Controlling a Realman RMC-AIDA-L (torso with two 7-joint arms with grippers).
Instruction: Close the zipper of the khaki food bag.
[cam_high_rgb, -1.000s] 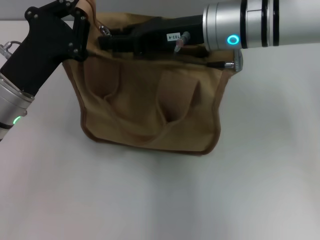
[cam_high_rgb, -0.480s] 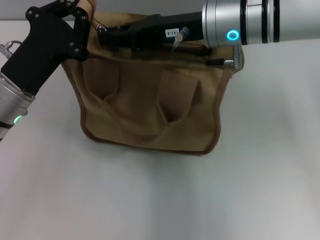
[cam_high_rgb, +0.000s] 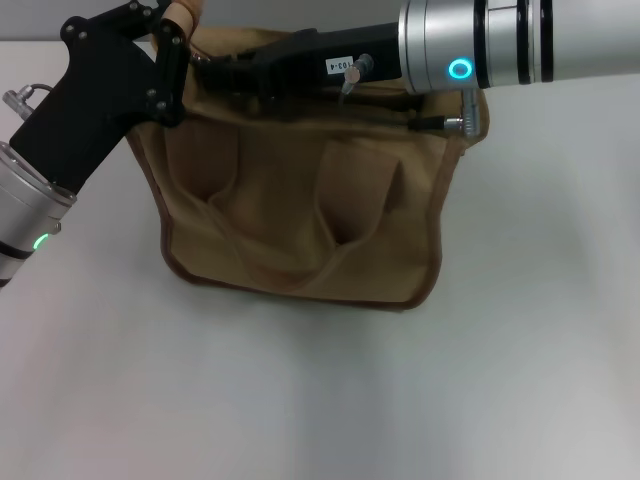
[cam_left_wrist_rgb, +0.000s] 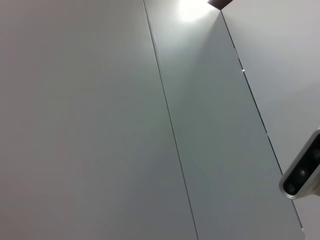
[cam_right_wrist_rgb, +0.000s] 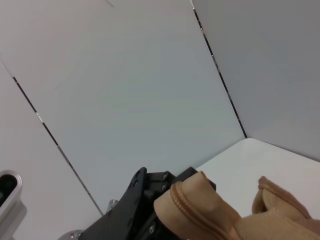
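Bag (cam_high_rgb: 300, 215): one, khaki with brown trim, sitting on the white tabletop (cam_high_rgb: 520, 340) toward its far edge, left of centre. Two loop handles visible, one lying flat against the near face (cam_high_rgb: 290, 235), the other poking up at the bag's far-left top corner (cam_high_rgb: 185, 12). Front panel creased and slack.

Grippers: two, both at the bag's top.
- Left gripper (cam_high_rgb: 168, 62): black, comes in from the tabletop's left edge, sits at the bag's top-left corner, touching the fabric there. Right wrist view shows its black body (cam_right_wrist_rgb: 145, 200) right behind a rolled piece of khaki fabric (cam_right_wrist_rgb: 200, 202), clamped on it; the fingertips are hidden, but grip state: holding the handle.
- Right gripper (cam_high_rgb: 215, 72): black, on a silver arm with one lit cyan ring (cam_high_rgb: 460, 70), reaches from the right along the top opening, tip near the left end of the opening, just beside the left gripper. Its body covers the fingers; open or closed: cannot tell.

Zipper (cam_high_rgb: 400, 118): one line along the top edge, mostly hidden under the right arm; only a short dark stretch shows near the right end. Slider not visible.

Left wrist view: only wall panels (cam_left_wrist_rgb: 125, 125) and one camera housing at the edge.
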